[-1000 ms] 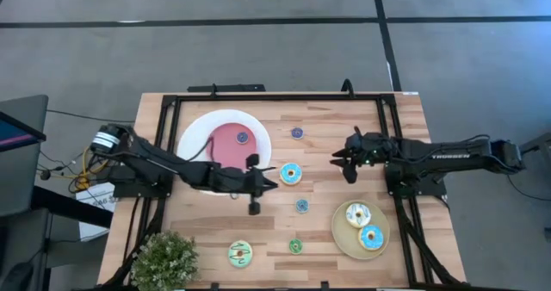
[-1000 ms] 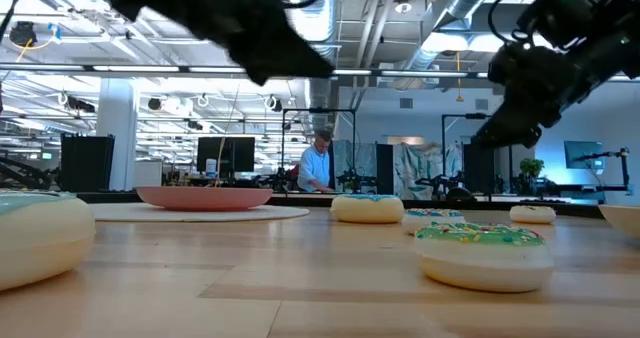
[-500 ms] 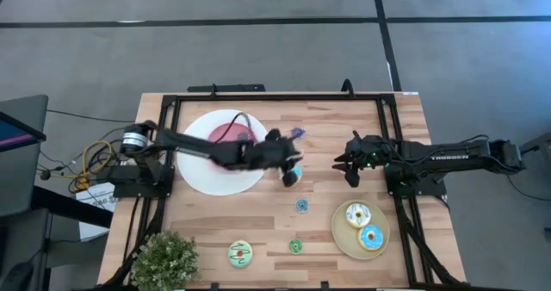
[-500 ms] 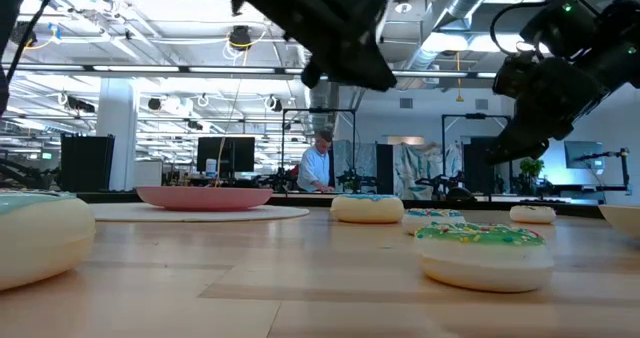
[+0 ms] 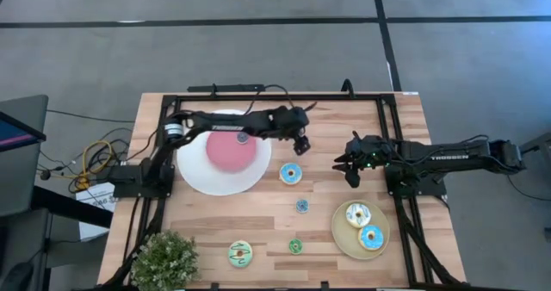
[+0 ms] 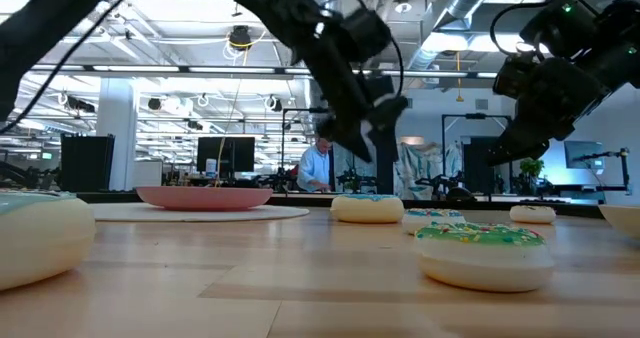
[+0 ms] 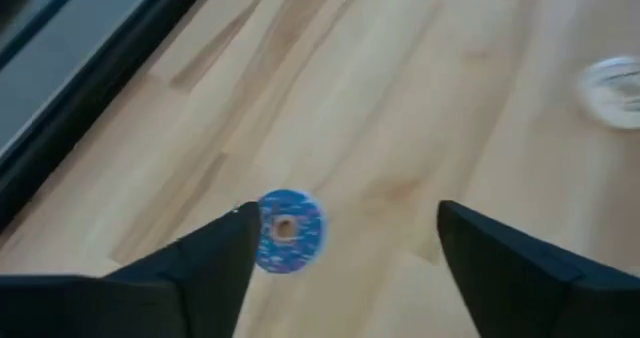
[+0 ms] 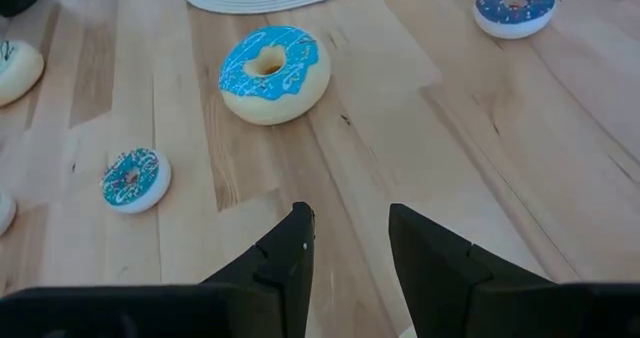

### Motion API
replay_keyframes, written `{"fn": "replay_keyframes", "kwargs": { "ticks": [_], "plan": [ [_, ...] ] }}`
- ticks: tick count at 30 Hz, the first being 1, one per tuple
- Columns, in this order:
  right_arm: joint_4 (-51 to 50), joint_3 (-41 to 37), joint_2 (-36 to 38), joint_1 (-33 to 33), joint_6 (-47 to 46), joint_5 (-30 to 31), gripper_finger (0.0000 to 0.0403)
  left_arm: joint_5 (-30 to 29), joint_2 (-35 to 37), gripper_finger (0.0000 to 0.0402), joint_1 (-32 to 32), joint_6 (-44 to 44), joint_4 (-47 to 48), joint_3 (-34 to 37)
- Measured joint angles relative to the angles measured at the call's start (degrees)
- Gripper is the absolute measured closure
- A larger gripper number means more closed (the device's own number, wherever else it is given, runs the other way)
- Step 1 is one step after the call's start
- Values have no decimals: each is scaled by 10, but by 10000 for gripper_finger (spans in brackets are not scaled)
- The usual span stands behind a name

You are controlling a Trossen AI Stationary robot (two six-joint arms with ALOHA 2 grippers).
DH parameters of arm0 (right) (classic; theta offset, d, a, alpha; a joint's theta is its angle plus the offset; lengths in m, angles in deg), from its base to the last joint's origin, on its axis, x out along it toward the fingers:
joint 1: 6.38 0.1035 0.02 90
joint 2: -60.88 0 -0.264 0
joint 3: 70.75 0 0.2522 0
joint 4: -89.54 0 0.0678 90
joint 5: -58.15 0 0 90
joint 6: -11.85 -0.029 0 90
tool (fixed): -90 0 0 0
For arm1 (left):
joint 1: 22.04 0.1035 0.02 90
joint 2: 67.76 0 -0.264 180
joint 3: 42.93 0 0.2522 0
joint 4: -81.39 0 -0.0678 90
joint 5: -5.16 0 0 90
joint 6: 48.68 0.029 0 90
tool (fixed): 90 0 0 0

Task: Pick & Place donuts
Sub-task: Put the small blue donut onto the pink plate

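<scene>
Two claws were mine. My left claw [image 5: 303,141] hung spread apart over a small, flat purple ring donut [image 7: 287,230] on the smooth wooden table [image 5: 327,119], just beside the white plate [image 5: 194,170]. My right claw [image 5: 347,164], fingers slightly apart, hovered farther from the plate, beyond the plump blue-iced donut [image 5: 291,173].

Pale wood-grain table [image 5: 327,239] (matt, smooth) under glossy-iced donuts [image 8: 274,73].

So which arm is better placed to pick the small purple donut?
Left. The left gripper hangs open right over the purple donut, while the right gripper waits farther off.
</scene>
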Motion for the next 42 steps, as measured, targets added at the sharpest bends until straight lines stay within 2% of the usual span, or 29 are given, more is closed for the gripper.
{"fn": "replay_keyframes", "kwargs": {
  "ticks": [4,8,23,33,42],
  "plan": [
    [0,0,0,0,1,0,280,4,-41,63,22,-24,11,-30],
    [0,0,0,0,1,0,280,-2,-62,51,35,-40,12,-36],
    [2,1,0,0,9,0,281,-9,-65,54,37,-128,18,-36],
    [4,1,0,0,9,0,281,-77,-74,54,27,-189,18,-37],
    [4,1,0,0,6,0,280,-77,-89,54,12,-200,21,-33]
  ]
}}
